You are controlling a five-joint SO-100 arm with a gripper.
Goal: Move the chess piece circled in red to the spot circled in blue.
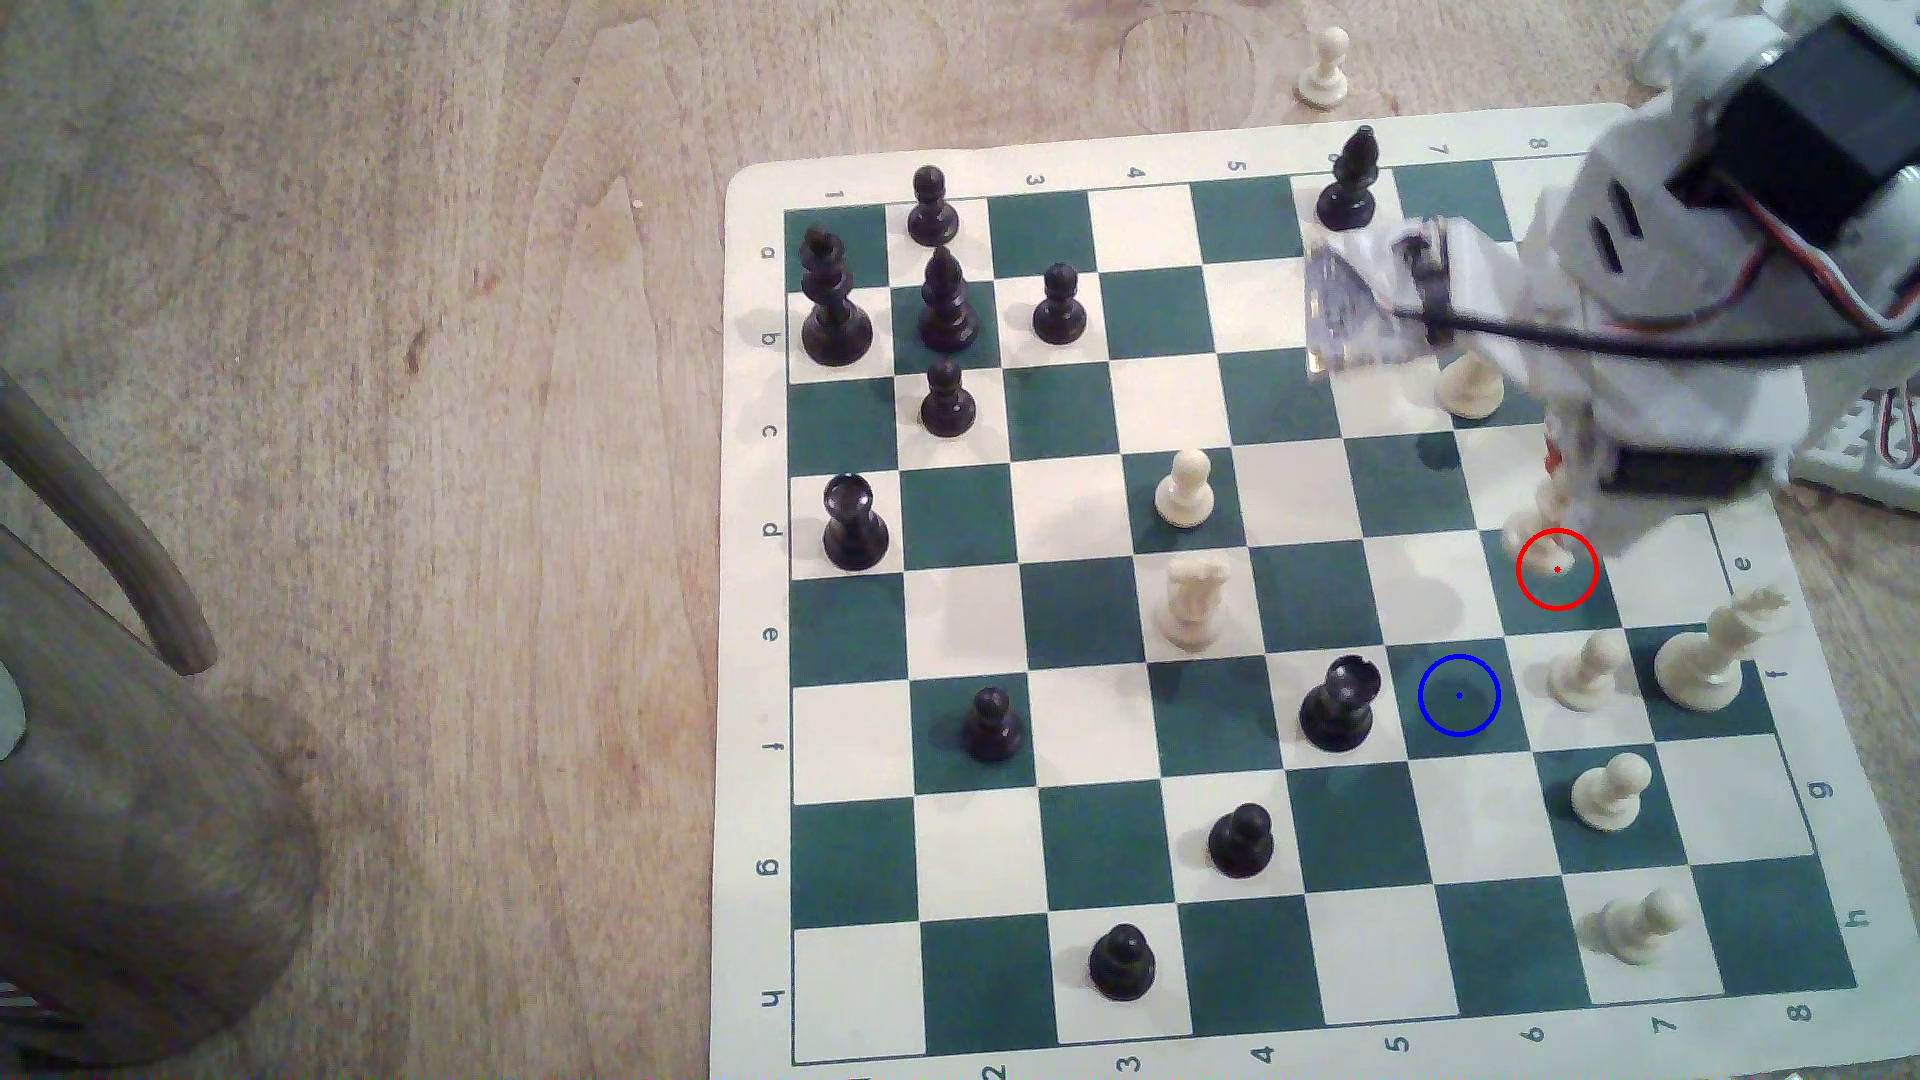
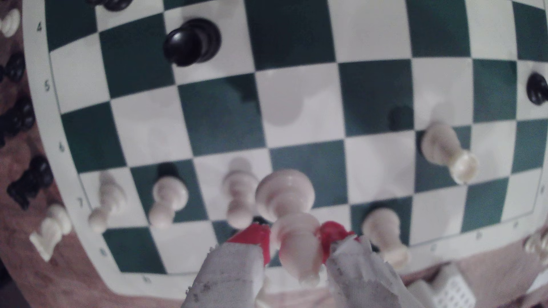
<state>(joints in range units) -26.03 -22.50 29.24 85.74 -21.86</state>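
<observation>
A: What's the biggest thing there?

B: The wooden table point(image 1: 416, 415), and on it the green-and-cream chessboard point(image 1: 1288, 623), which spreads out beneath the end effector point(image 2: 296, 237) and away to the exterior view's left of it.

A: And the arm?

B: The white arm point(image 1: 1662, 260) reaches in from the exterior view's upper right, and its end effector hangs over the board's right side in that view.

A: Is it gripping something?

B: Yes. In the wrist view its two red-tipped fingers point(image 2: 252, 237) sit pressed on either side of the chess piece point(image 2: 292, 213), a cream bishop, clamped around its slim body. The base looks raised off the board, though the blur makes that hard to confirm.

A: Where does that put the bishop on the board?

B: At the red ring point(image 1: 1555, 568), directly under the end effector.

A: And the spot?

B: The spot point(image 1: 1459, 695) is one rank nearer the camera and one file to the exterior view's left of the end effector, bare. A black rook point(image 1: 1338, 704) stands just beside it, and a cream pawn point(image 1: 1582, 670) on its other side.
</observation>
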